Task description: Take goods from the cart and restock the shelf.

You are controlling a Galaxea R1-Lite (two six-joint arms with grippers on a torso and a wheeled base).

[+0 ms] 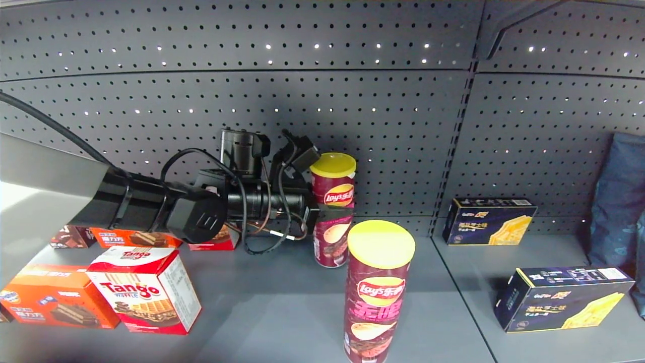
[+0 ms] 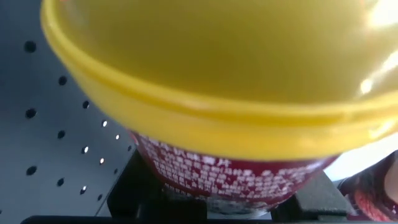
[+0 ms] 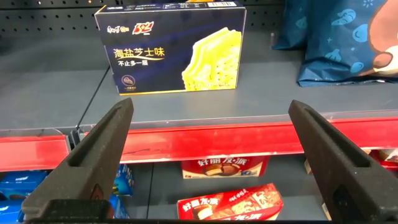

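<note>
A maroon chip can with a yellow lid (image 1: 332, 206) stands on the grey shelf (image 1: 282, 302) close to the pegboard back wall. My left gripper (image 1: 322, 214) is shut on this can at mid-height, the arm coming in from the left. In the left wrist view the can's yellow lid (image 2: 236, 68) and maroon wall (image 2: 230, 177) loom large between dark fingers (image 2: 140, 190). A second, matching chip can (image 1: 375, 290) stands nearer the shelf's front. My right gripper (image 3: 214, 155) is open before the shelf's red front edge (image 3: 205, 143), facing a dark blue cracker box (image 3: 171, 46).
Wafer boxes sit at the left: a red-white one (image 1: 146, 295), an orange one (image 1: 53, 302), and smaller ones behind (image 1: 133, 238). Two dark blue cracker boxes (image 1: 486, 221) (image 1: 562, 297) lie right of the shelf divider, with a blue bag (image 1: 617, 201) at far right. Lower shelves hold red boxes (image 3: 230, 202).
</note>
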